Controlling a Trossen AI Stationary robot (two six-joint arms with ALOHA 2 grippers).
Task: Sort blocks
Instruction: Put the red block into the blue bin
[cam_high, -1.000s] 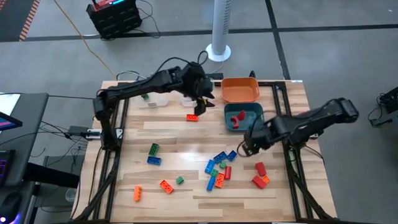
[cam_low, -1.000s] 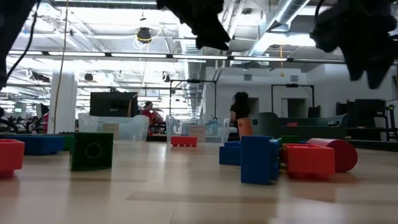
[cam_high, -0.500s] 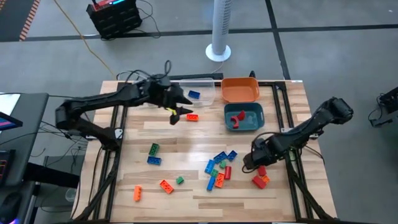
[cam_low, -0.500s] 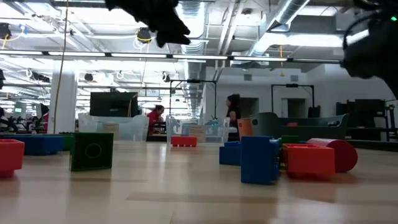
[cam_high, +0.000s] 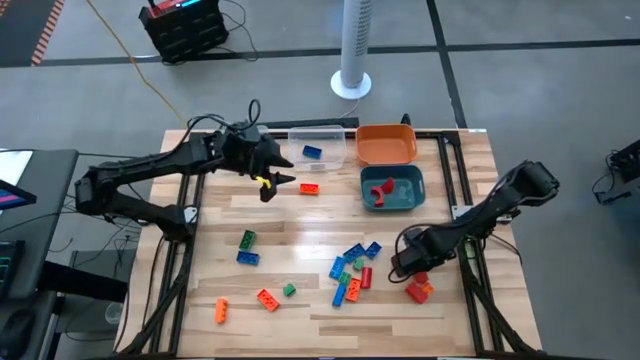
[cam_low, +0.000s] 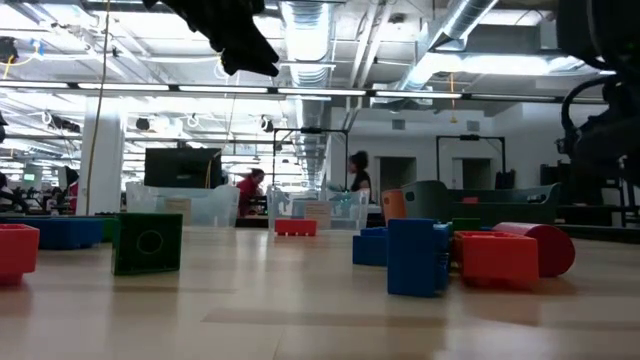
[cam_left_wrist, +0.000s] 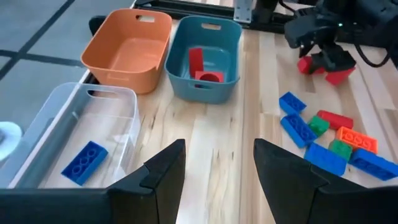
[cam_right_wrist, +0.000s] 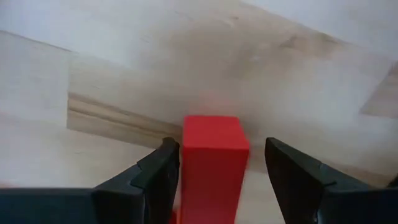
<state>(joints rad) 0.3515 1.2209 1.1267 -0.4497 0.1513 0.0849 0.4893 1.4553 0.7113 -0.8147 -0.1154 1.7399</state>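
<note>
Right gripper (cam_high: 408, 265) is low over the wooden table (cam_high: 300, 215), well away from the teal bin (cam_high: 392, 188) on the side toward the table's near edge, jaws spread with a red brick (cam_right_wrist: 214, 163) standing between the fingers (cam_right_wrist: 155, 180); gaps show on both sides, so not yet clamped. Left gripper (cam_high: 272, 181) hovers on the far side of the red flat brick (cam_high: 310, 188) from the teal bin, jaws parted, nothing between them. Teal bin already holds red pieces (cam_left_wrist: 202, 65); clear bin (cam_left_wrist: 81, 140) holds one blue brick (cam_left_wrist: 79, 162); orange bin (cam_left_wrist: 129, 46) looks bare. The remaining blocks (cam_high: 352, 272) lie loose on the table, a mixed cluster just beside the right gripper, and a few more scattered toward the left side. Risks, as I judge them: the brick sits closer to one finger, so closing could tip or skid it; a second red and orange piece (cam_high: 420, 290) just beside could be nudged or pinched along. No brand, label or writing readable anywhere.
</note>
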